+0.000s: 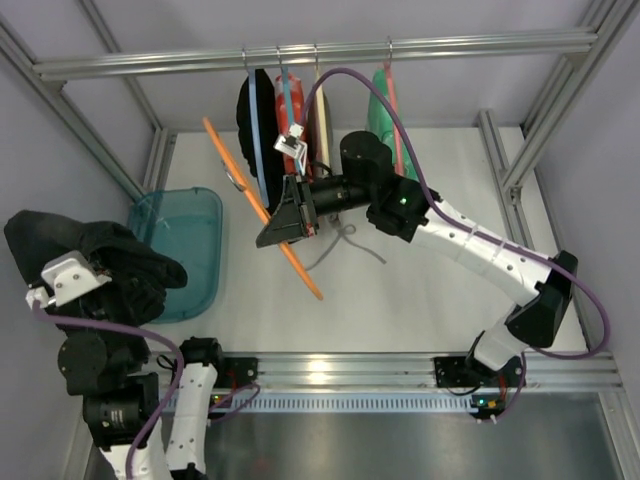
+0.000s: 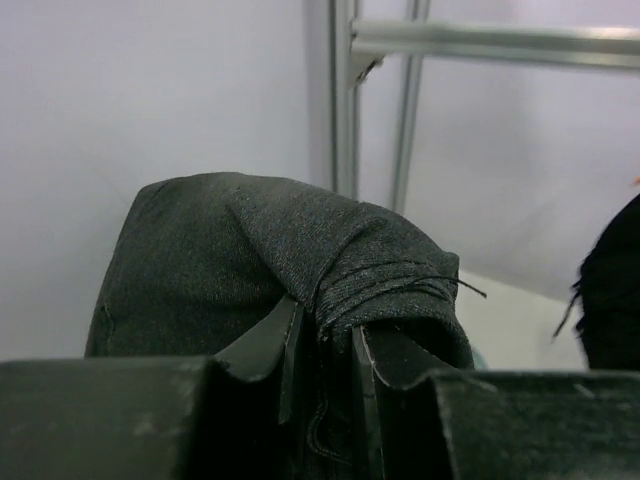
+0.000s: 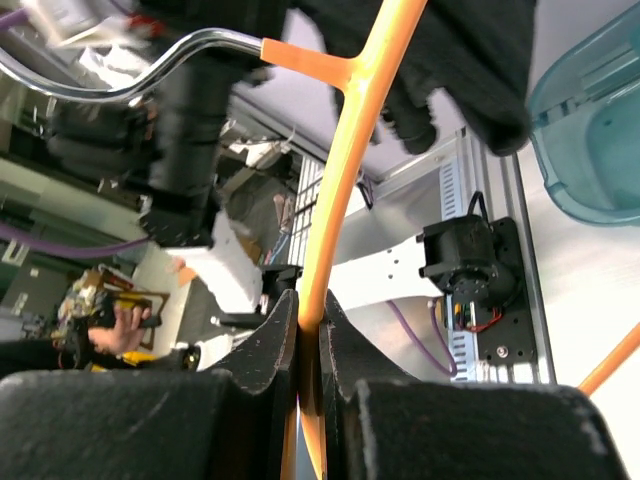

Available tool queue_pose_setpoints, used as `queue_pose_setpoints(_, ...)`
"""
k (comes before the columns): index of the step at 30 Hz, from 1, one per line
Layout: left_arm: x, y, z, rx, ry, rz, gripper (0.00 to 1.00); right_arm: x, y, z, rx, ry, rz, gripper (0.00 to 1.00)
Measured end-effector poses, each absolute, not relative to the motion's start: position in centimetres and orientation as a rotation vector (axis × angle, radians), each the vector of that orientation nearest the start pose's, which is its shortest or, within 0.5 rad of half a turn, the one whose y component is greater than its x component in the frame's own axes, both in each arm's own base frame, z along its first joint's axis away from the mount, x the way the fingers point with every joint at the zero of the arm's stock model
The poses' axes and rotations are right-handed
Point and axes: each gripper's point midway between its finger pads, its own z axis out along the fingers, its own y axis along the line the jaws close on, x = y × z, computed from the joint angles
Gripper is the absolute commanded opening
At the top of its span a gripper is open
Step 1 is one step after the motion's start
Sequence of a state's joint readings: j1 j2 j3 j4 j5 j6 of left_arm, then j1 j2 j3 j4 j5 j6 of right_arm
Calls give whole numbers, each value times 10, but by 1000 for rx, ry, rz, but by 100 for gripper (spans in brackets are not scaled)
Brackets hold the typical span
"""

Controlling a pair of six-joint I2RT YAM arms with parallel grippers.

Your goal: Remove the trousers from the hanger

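My left gripper [image 1: 110, 268] at the left edge is shut on the black trousers [image 1: 95, 255], bunched around it beside the teal tub; in the left wrist view the dark fabric [image 2: 270, 250] is pinched between the fingers [image 2: 262, 340]. The trousers hang clear of the orange hanger [image 1: 262, 210]. My right gripper [image 1: 283, 225] is shut on that bare hanger's bar in mid-air below the rail; the right wrist view shows the orange bar [image 3: 350, 150] clamped between the fingertips [image 3: 270, 345], its metal hook [image 3: 120, 85] to the upper left.
A teal plastic tub [image 1: 190, 245] lies on the white table at the left. The top rail [image 1: 320, 55] holds a black garment on a light blue hanger [image 1: 258, 120], a red-white item and a green garment [image 1: 385, 120] on a pink-red hanger. Frame posts stand at both sides.
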State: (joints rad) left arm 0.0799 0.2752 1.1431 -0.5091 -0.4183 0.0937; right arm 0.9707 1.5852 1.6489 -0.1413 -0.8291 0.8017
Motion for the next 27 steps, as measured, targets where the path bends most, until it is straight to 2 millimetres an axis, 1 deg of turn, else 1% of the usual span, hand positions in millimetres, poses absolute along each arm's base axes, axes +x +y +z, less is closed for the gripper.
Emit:
queue_pose_setpoints(4, 119, 94, 415, -354, 1298, 500, 0, 112, 434, 411, -986, 1821, 1913, 0)
queue_pose_setpoints(7, 138, 99, 383, -331, 1383, 550, 0, 108, 428, 410, -1009, 1810, 1905, 0)
queue_pose_setpoints(9, 157, 100, 358, -301, 1446, 572, 0, 105, 424, 411, -1021, 1805, 1896, 0)
queue_pose_setpoints(12, 196, 97, 319, -224, 1547, 570, 0, 100, 414, 412, -1042, 1789, 1874, 0)
queue_pose_setpoints(15, 239, 92, 273, -146, 1682, 554, 0, 95, 400, 417, -1064, 1767, 1851, 0)
queue_pose_setpoints(16, 254, 92, 255, -124, 1734, 550, 0, 93, 396, 419, -1075, 1753, 1845, 0)
queue_pose_setpoints(17, 264, 92, 240, -109, 1778, 551, 2, 92, 390, 423, -1085, 1734, 1839, 0)
queue_pose_setpoints(18, 277, 92, 221, -89, 1835, 553, 11, 91, 384, 425, -1095, 1720, 1829, 0)
queue_pose_setpoints(19, 287, 92, 203, -70, 1884, 553, 15, 91, 379, 428, -1099, 1709, 1820, 0)
queue_pose_setpoints(20, 295, 92, 187, -54, 1930, 549, 22, 91, 374, 429, -1103, 1700, 1810, 0)
queue_pose_setpoints(21, 303, 91, 171, -38, 1973, 542, 33, 91, 369, 432, -1105, 1691, 1797, 0)
queue_pose_setpoints(22, 310, 90, 160, -25, 2002, 531, 39, 91, 363, 434, -1107, 1681, 1785, 0)
queue_pose_setpoints(23, 316, 88, 152, -14, 2022, 518, 44, 91, 359, 436, -1108, 1676, 1774, 0)
queue_pose_setpoints(24, 320, 86, 147, -6, 2031, 502, 58, 90, 355, 437, -1110, 1671, 1768, 0)
queue_pose_setpoints(26, 323, 80, 144, 0, 2044, 458, 73, 89, 349, 439, -1113, 1659, 1752, 0)
queue_pose_setpoints(27, 324, 77, 147, -4, 2051, 430, 82, 88, 346, 439, -1115, 1654, 1747, 0)
